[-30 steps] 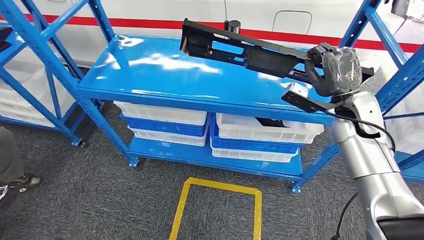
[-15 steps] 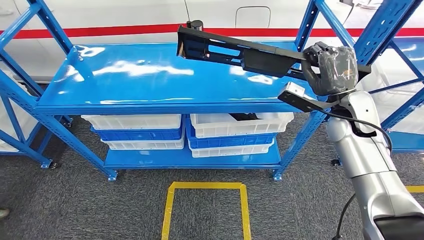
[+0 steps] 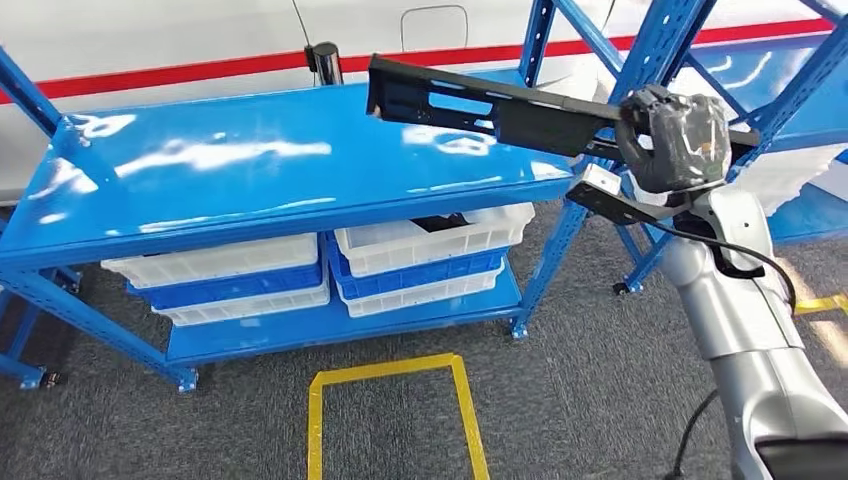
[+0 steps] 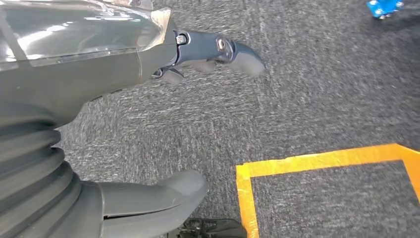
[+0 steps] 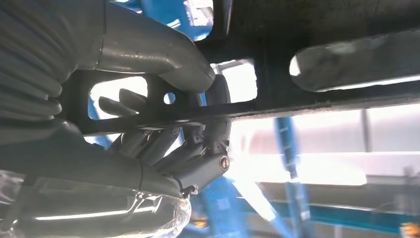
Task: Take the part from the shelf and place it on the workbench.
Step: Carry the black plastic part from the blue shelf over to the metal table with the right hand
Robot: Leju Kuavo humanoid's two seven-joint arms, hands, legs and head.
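I have the part (image 3: pixel 500 105), a long black slotted bracket, gripped in my right hand (image 3: pixel 672 140); in the right wrist view the thumb and fingers (image 5: pixel 163 144) wrap a bar of it on both sides. In the head view the part hangs in the air above the top deck of the blue shelf (image 3: pixel 250 170), not touching it, so I judge the pick done and the carry under way. The placing is all still ahead: I see no worktop, so I must find it before I can set the part down.

My left hand (image 4: pixel 148 124) hangs low over the grey carpet (image 4: pixel 322 89), holding nothing, thumb and fingers apart.

Around me: white and blue bins (image 3: pixel 400 260) stacked under the shelf's top deck, a yellow taped rectangle (image 3: pixel 390 410) on the floor, and more blue racking uprights (image 3: pixel 640 60) just behind the part's held end. Those uprights are my worry, I think; the part is long and sticks far out to the side of the hand, so a swing could clip the frame or the shelf edge.
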